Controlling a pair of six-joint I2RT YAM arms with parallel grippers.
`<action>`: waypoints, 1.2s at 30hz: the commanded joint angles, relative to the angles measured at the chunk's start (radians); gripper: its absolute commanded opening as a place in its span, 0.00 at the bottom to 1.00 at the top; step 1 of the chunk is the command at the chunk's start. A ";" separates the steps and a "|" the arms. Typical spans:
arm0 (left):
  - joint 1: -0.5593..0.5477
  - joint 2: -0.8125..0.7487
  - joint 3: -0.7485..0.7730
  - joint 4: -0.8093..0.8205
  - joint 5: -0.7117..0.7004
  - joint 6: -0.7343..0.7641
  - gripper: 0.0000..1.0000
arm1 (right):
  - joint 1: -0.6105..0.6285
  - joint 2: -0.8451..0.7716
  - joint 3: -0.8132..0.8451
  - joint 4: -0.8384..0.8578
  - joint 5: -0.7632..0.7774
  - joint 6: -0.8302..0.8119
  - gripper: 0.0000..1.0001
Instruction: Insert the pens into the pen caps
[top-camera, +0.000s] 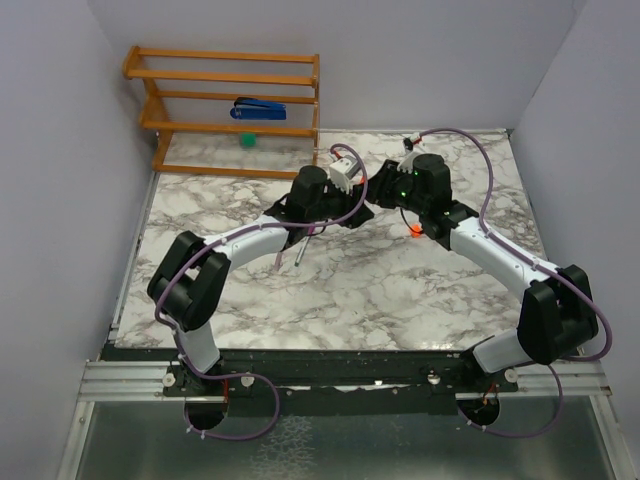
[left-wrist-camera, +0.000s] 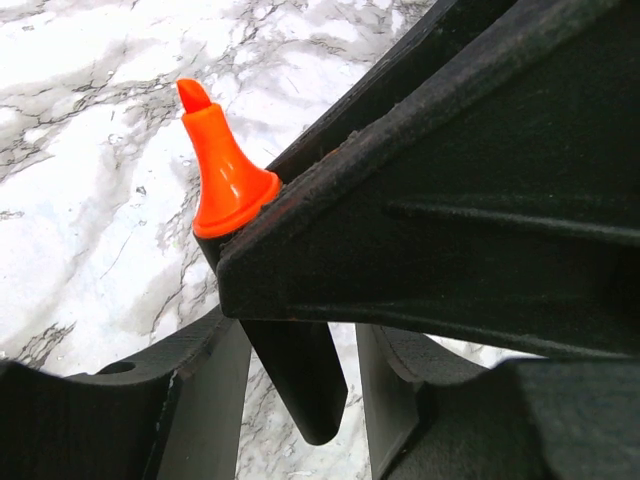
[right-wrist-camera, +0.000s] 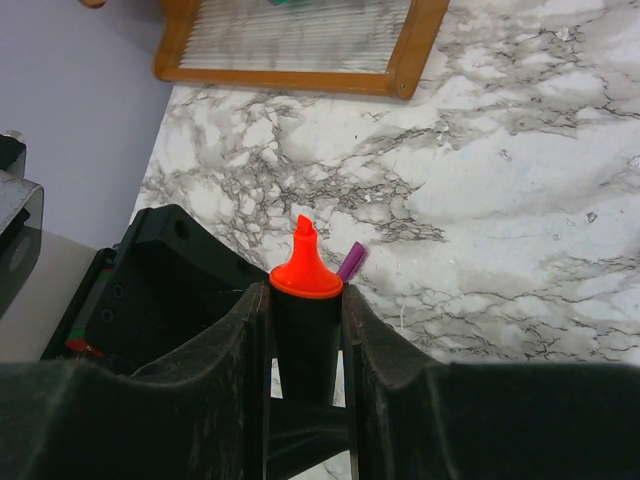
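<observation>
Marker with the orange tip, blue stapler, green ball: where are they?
black marker (right-wrist-camera: 305, 275): right wrist view, on its orange tip.
blue stapler (top-camera: 258, 108): top view, on its body.
green ball (top-camera: 247, 140): top view, on its middle.

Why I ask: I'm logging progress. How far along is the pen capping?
Done: nothing visibly; the black marker has its orange tip bare. In hand: the right tool grips that marker while the left tool straddles its barrel. Left: capping it, plus the silver-grey pen lying on the table.
</observation>
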 joint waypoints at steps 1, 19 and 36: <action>-0.006 -0.052 -0.025 0.021 -0.032 0.028 0.45 | 0.009 0.002 -0.007 0.031 -0.022 0.005 0.21; -0.005 -0.083 -0.074 0.017 -0.115 0.052 0.00 | 0.031 0.032 0.002 0.036 -0.041 0.004 0.34; -0.006 -0.171 -0.187 -0.094 -0.221 0.043 0.00 | 0.024 -0.020 0.112 -0.082 0.220 -0.046 0.70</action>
